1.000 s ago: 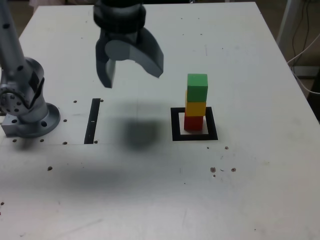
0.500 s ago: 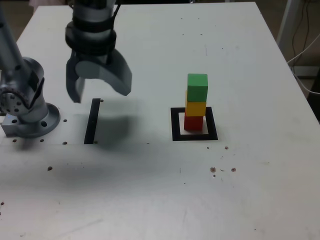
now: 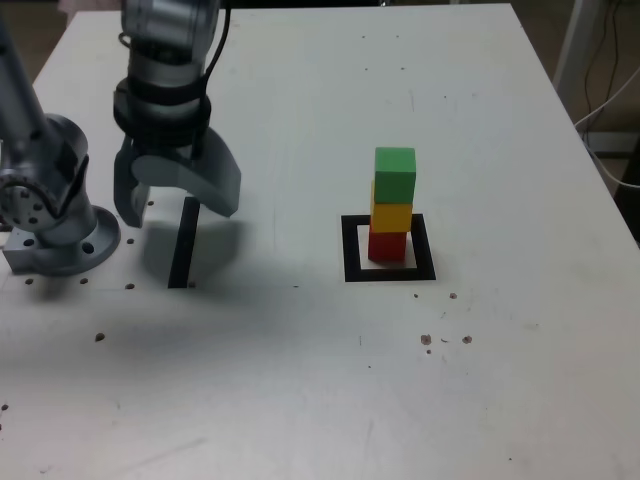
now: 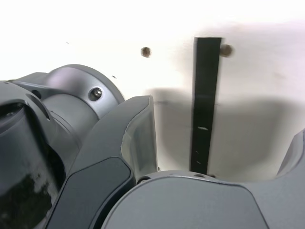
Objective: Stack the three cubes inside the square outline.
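Green (image 3: 395, 175), yellow (image 3: 391, 217) and red cubes (image 3: 387, 247) stood stacked inside the square outline (image 3: 426, 247), unmoved, the job apparently done. The gripper (image 3: 176, 200), spread wide and empty, had swung farther toward the exterior view's left, above the black bar (image 3: 184, 243).
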Controlling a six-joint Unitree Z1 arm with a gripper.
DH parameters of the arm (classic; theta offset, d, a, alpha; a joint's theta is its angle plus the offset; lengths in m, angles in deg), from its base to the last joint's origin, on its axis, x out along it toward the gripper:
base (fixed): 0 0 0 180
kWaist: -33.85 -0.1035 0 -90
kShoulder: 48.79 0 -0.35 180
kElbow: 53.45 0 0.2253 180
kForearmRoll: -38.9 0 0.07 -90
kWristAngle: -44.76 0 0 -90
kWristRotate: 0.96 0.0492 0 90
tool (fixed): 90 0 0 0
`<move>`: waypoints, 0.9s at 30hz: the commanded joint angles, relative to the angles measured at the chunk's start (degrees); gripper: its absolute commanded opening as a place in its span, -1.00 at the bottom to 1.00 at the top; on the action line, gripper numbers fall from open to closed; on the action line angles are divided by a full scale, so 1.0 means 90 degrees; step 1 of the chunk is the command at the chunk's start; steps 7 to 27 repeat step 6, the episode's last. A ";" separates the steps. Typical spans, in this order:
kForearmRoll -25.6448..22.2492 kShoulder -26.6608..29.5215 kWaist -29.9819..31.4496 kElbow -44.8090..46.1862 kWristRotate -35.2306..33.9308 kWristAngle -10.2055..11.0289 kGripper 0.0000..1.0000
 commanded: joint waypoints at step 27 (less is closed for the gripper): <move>0.0034 0.0057 0.0012 0.0016 -0.0011 -0.0037 1.00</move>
